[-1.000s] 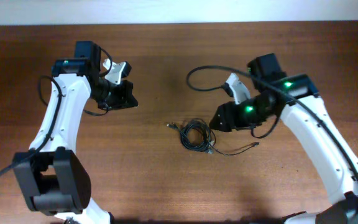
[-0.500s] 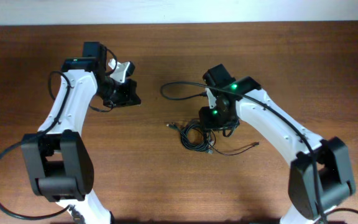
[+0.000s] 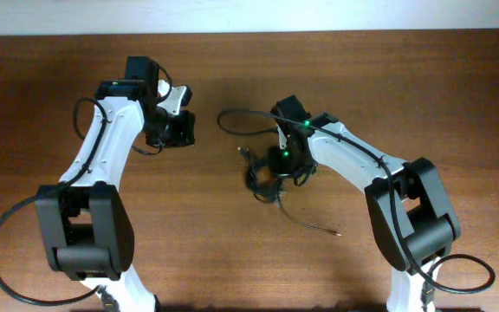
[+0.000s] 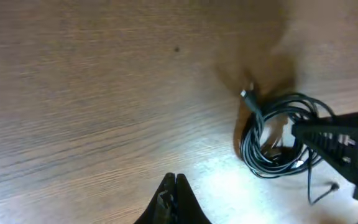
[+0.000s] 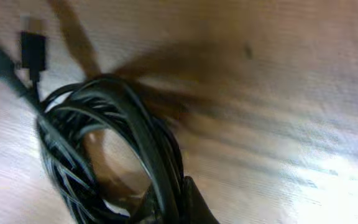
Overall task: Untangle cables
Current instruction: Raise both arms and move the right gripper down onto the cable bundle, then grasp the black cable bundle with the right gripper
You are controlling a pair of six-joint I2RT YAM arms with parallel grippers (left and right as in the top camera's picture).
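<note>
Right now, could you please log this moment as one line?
left gripper: shut, clear of cables | right gripper: shut on cables | cables: coiled on table

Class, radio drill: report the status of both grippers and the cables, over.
Left gripper shut, empty, away from the cables. Right gripper apparently shut on them. Not yet untangled, one plug sticking out.
</note>
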